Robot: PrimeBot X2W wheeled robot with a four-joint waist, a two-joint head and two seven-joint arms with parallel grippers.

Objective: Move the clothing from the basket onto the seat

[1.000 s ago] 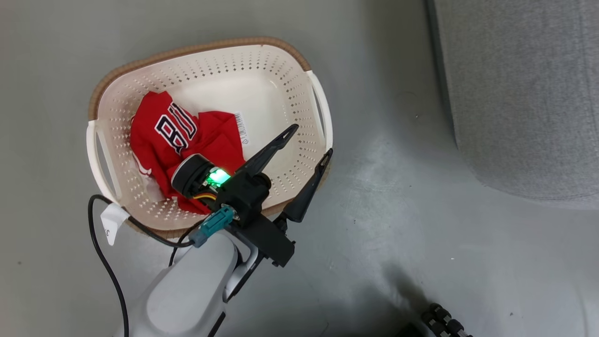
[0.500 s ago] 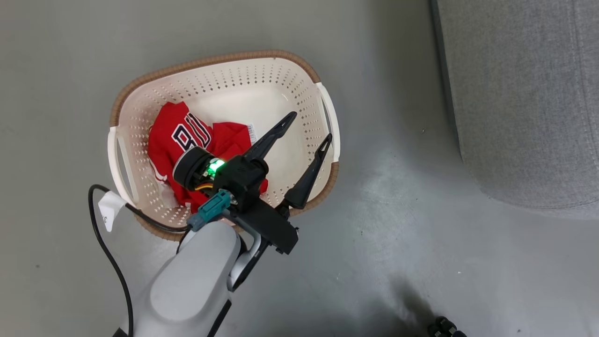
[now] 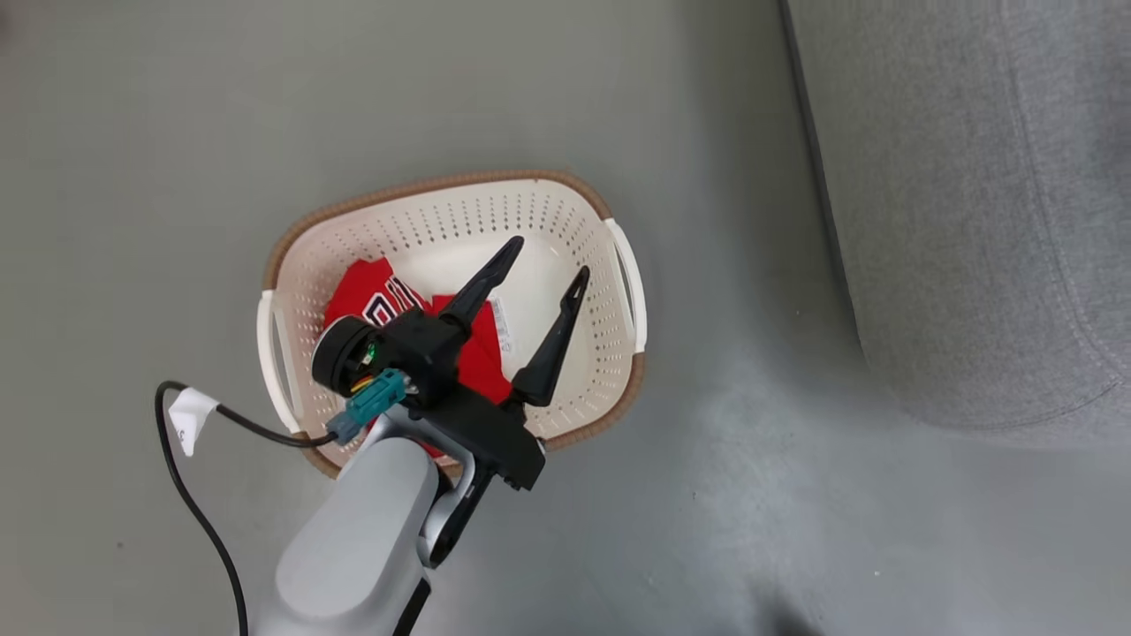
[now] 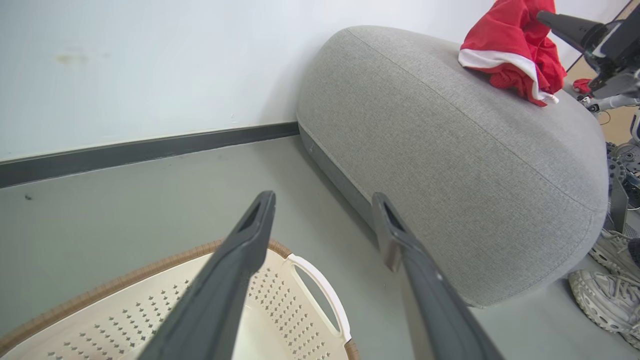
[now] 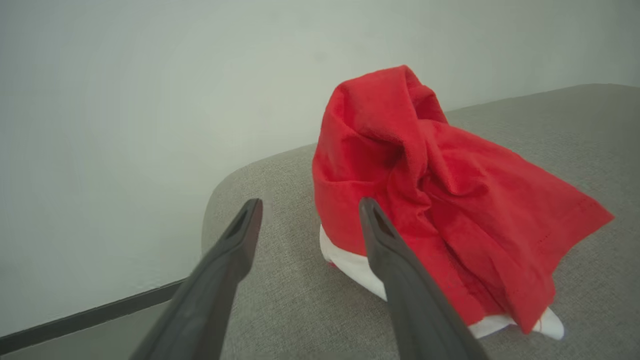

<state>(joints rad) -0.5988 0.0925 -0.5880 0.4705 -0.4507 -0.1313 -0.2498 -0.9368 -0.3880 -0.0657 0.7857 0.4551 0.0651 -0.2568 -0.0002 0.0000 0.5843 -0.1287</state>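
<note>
The cream basket [image 3: 424, 187] with a brown rim stands on the floor. A red jersey [image 3: 355, 296] with black letters lies in its left half. My left gripper [image 3: 548, 259] hangs open and empty above the basket's middle; the left wrist view has it [image 4: 324, 199] over the basket rim [image 4: 100, 291]. The grey seat [image 3: 972, 221] is to the right. On top of the seat [image 4: 450, 175] a second red garment with white trim [image 4: 510, 45] lies in a heap. My right gripper [image 5: 310, 210] stands open beside that garment [image 5: 425, 200], holding nothing.
Grey floor surrounds the basket. A white wall with a dark baseboard [image 4: 140, 152] runs behind the seat. A person's grey sneakers [image 4: 602, 300] stand by the seat's near end. A black cable [image 3: 190, 495] trails from my left arm.
The head camera has shifted, so the basket looks smaller and lower. My left gripper, still open, now sits over the basket's middle instead of its right rim.
</note>
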